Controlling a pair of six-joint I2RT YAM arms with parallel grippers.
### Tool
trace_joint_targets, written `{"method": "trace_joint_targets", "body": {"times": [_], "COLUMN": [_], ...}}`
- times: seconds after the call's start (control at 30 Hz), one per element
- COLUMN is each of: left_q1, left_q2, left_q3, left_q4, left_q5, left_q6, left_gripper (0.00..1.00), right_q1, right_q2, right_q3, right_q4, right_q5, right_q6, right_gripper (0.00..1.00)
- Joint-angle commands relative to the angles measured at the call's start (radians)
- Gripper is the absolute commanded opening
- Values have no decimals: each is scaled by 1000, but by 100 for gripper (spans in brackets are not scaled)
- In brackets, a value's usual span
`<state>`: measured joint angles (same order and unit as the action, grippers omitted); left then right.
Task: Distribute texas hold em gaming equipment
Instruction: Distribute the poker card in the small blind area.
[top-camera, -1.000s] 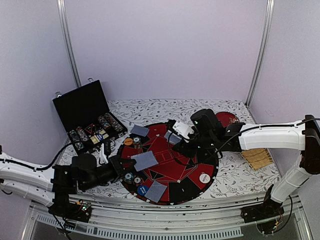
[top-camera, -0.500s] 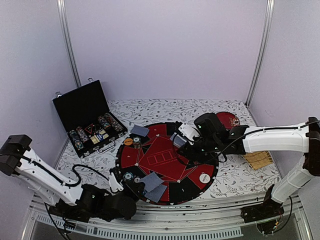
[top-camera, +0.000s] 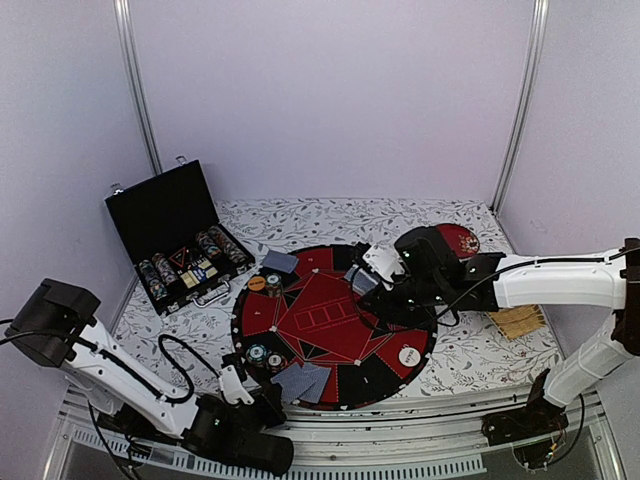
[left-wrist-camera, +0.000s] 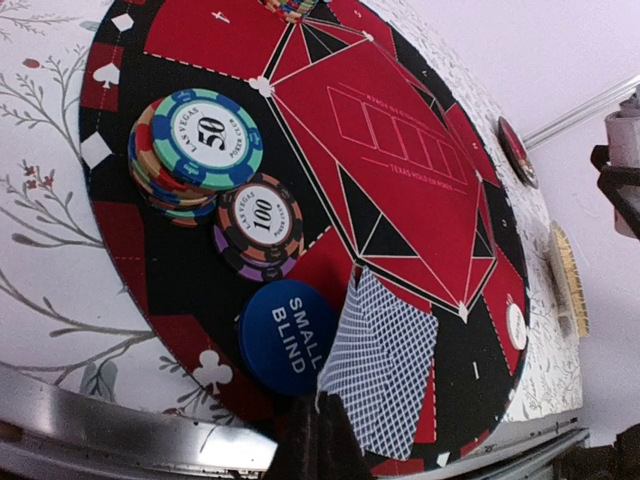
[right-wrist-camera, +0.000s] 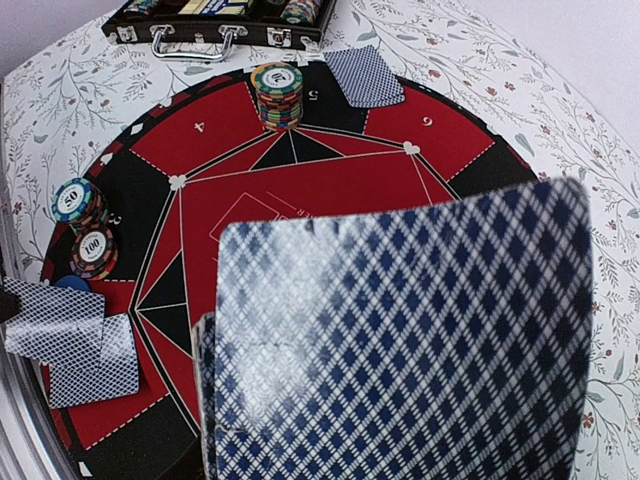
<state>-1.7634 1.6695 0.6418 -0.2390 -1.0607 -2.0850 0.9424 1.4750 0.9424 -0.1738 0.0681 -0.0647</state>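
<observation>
The round red-and-black poker mat (top-camera: 335, 320) lies in the middle of the table (top-camera: 470, 350). The left hand (left-wrist-camera: 318, 425) sits low at the mat's 7 o'clock rim, its fingers drawn together on the near corner of a blue-backed card (left-wrist-camera: 378, 375), face down over the mat; a second card (top-camera: 318, 378) lies just beside it toward 6 o'clock. Just beside the pinched card is the blue disc (left-wrist-camera: 287, 335) marked "small blind"; a short stack topped by a 100 chip (left-wrist-camera: 258, 225) and a stack topped by a 50 chip (left-wrist-camera: 195, 140) sit farther round at 8 o'clock. The right hand (top-camera: 368, 282) hangs over the mat at 1 o'clock, gripping a packet of cards (right-wrist-camera: 400, 340) with the backs toward its camera; its fingers are hidden behind them. Another chip stack (right-wrist-camera: 277, 92), an orange disc (top-camera: 257, 283) and a lone card (right-wrist-camera: 365, 75) lie at 10 to 11 o'clock; a white disc (top-camera: 409, 355) lies at 4 o'clock. The open case (top-camera: 180, 235) stands off the mat at 10 o'clock; the red plate (top-camera: 460, 238) is at 2; the slatted mat (top-camera: 515, 318) is at 3.
</observation>
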Motion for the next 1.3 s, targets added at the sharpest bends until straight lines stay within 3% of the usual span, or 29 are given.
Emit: {"method": "trace_joint_targets", "body": {"times": [0.0, 0.17, 0.37, 0.4, 0.5, 0.57, 0.93, 1.27], "left_q1": [-9, 4, 12, 13, 12, 8, 2, 1], "left_q2": [16, 36, 67, 74, 83, 78, 27, -69], "left_q3": [-29, -16, -24, -26, -28, -27, -63, -91], "left_q4": [72, 133, 208, 221, 251, 247, 321, 243], "left_q5": [-58, -100, -47, -36, -5, 5, 198, 156], "left_q6": [-563, -560, -553, -553, -547, -548, -463, -421], "left_gripper": [0, 0, 0, 2, 25, 31, 41, 47], "right_q1": [4, 4, 7, 7, 7, 9, 13, 13], "right_q2": [-49, -54, -47, -45, -42, -40, -11, 12], "right_q3": [-16, -17, -16, -16, -10, -5, 30, 48], "right_q4": [24, 23, 19, 18, 17, 15, 2, -3], "right_q5": [-5, -6, -6, -7, -7, -8, -14, -35], "right_q6": [4, 3, 2, 2, -1, -3, -26, -44], "right_gripper": [50, 50, 49, 50, 50, 50, 50, 50]}}
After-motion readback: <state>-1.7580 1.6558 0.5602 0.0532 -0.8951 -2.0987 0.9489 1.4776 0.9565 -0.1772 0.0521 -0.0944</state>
